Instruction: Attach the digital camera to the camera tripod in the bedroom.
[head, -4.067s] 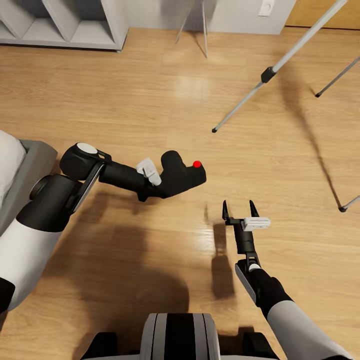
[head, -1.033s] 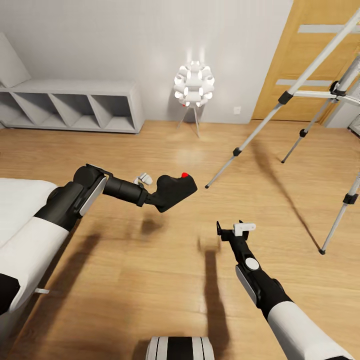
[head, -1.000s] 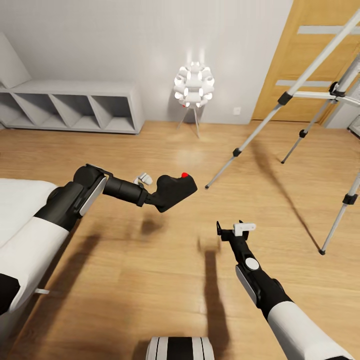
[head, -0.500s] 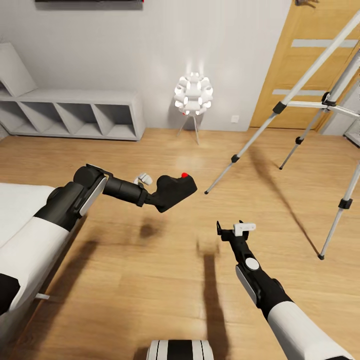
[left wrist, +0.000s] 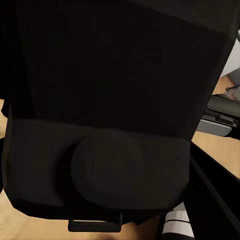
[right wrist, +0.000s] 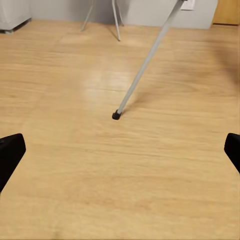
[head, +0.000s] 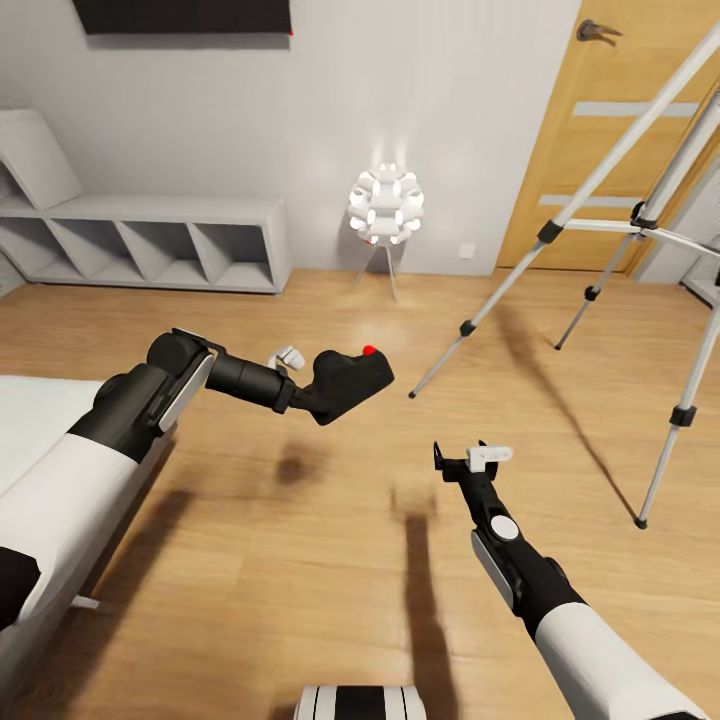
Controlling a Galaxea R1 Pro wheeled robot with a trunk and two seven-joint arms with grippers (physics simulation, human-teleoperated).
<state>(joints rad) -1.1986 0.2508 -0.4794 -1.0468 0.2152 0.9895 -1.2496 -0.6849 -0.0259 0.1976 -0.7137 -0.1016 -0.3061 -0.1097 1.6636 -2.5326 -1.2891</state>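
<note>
Left tool [head: 312, 392]: holding digital camera [head: 348, 384] | right tool [head: 458, 452]: wide, empty | camera tripod [head: 560, 219]: far right.

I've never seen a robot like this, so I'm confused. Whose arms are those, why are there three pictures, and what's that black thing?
The arms belong to a robot. The big picture comes from a camera on its head, looking down over both arms. The other two come from little cameras by each wrist.

The left gripper is shut on a black digital camera with a red button; up close it looks like a big dark shape.

The right gripper is open and holds nothing.

On the wooden floor stand a tall silver camera tripod, a glowing white lamp and grey shelves.
</note>
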